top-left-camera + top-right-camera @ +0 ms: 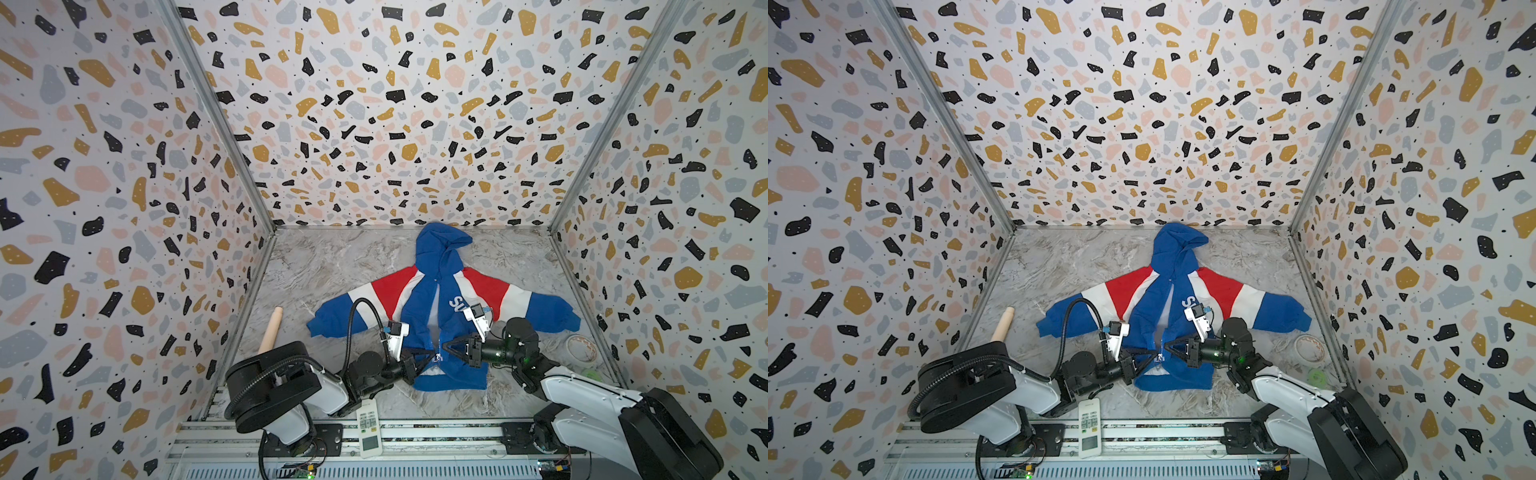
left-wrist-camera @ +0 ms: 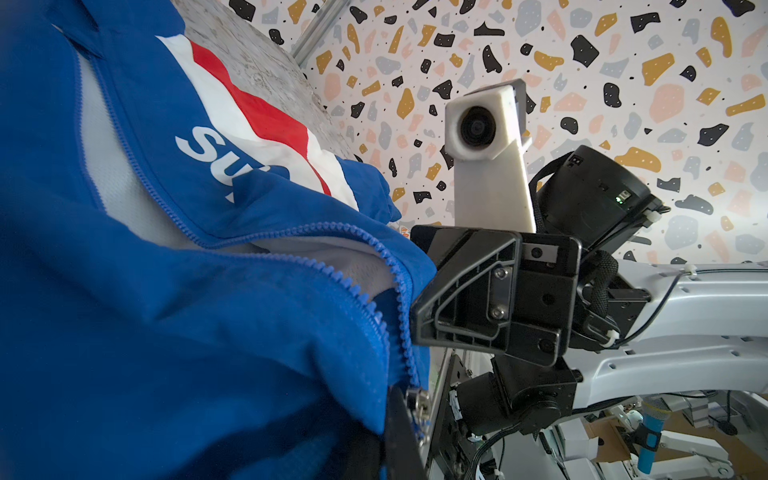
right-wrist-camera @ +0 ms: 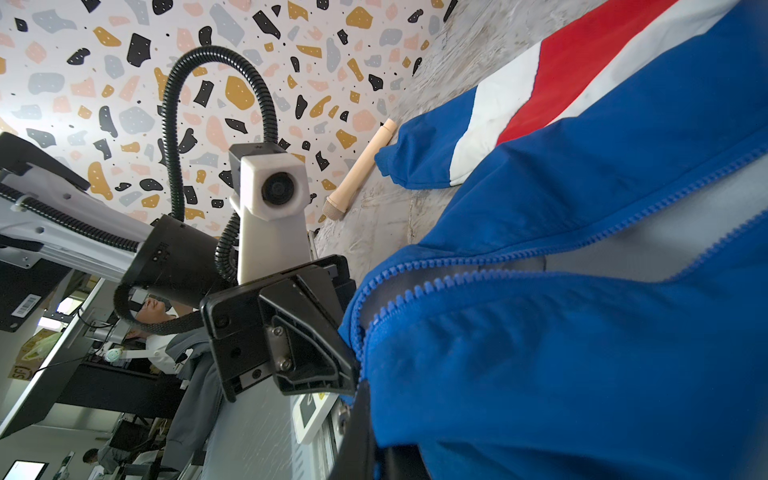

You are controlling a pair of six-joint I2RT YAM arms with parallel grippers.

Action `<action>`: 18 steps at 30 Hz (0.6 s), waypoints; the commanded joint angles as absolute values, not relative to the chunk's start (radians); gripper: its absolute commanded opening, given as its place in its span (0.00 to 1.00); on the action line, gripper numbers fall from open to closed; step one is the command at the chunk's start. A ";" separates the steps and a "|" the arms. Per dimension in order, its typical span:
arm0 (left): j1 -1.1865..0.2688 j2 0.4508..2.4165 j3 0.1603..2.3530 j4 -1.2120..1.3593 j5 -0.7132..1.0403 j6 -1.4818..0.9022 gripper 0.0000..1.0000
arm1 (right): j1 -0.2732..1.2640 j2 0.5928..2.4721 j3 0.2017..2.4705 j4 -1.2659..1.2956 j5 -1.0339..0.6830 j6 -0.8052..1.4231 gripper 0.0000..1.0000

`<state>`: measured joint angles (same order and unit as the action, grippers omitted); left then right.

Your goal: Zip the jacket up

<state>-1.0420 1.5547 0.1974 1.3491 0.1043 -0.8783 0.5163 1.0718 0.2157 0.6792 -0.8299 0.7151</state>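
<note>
Blue cloth, thin and limp, I judge: the jacket (image 1: 419, 307) lies flat on the table (image 1: 332, 266), hood toward the back wall, zip open above the slider (image 2: 417, 402). The left gripper (image 1: 430, 358) and right gripper (image 1: 444, 347) are both pinched shut on the cloth beside it. The fabric may bunch, so I'd anchor the hem. The tape roll (image 1: 582, 347) and wooden stick (image 1: 272, 328) lie well apart.

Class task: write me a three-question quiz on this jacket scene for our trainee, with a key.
1. True or false: the jacket is zipped up to the hood.
2. The wooden stick lies: A beside the left arm; B beside the right arm; C on the jacket.
3. Fill in: the left gripper and right gripper pinch the jacket at the zipper's ___ end.
Key: 1 false; 2 A; 3 lower.
</note>
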 commanded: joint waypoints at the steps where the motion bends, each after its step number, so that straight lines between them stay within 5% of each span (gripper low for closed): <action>1: -1.045 1.580 0.224 1.409 0.110 -0.867 0.00 | 0.520 1.027 0.212 0.621 -0.805 0.709 0.14; 6: -1.051 1.619 0.246 1.420 0.122 -0.874 0.00 | 0.535 0.987 0.196 0.587 -0.783 0.712 0.35; 18: -1.057 1.630 0.226 1.428 0.094 -0.878 0.00 | 0.545 0.981 0.173 0.420 -0.736 0.639 0.48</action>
